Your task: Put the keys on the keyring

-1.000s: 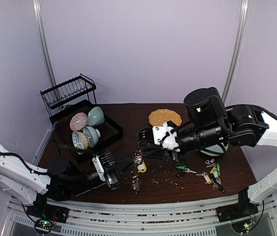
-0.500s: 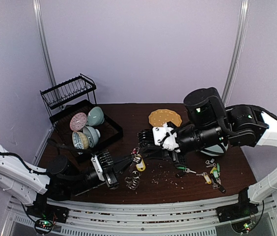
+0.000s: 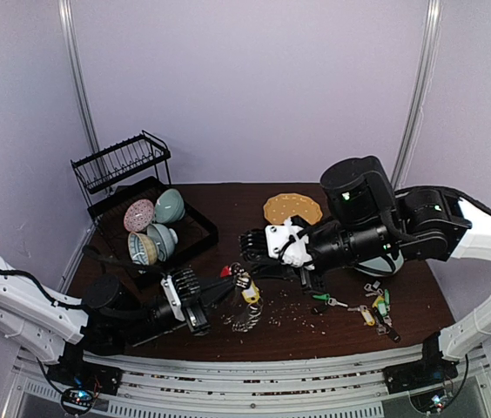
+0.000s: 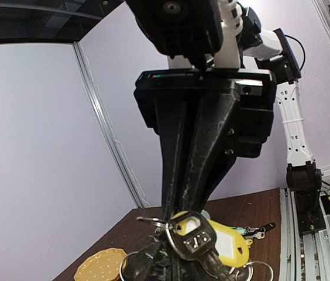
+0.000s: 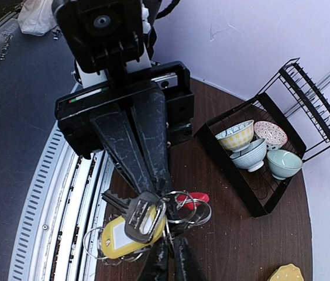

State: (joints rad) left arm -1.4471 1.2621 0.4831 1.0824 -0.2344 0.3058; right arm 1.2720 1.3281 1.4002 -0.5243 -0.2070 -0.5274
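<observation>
The keyring (image 3: 244, 303) hangs between both grippers just above the table. Its red arc (image 3: 225, 271) and silver loops (image 5: 235, 196) show, and a dark-headed key (image 5: 141, 216) with a yellow tag (image 5: 113, 237) dangles from it. My left gripper (image 3: 228, 284) reaches in from the left, shut on the keyring (image 4: 200, 234). My right gripper (image 3: 247, 272) comes from the right, its fingers pinched together on one of the keyring's metal loops (image 4: 152, 222). Seen from the other wrist, each gripper's tips meet at the bunch: the right gripper (image 4: 174, 208) and the left gripper (image 5: 162, 187). More keys (image 3: 374, 306) lie on the table at the right.
A black dish rack (image 3: 145, 218) with several bowls stands at the left back. A round yellow dotted plate (image 3: 292, 207) lies behind the grippers. Crumbs (image 3: 293, 313) dot the dark table. A key with a green tag (image 3: 319, 298) lies under the right arm.
The right gripper's fingers have closed in on the bunch and the arm has shifted slightly left. The hanging loops lifted a little and the red arc now shows at the left.
</observation>
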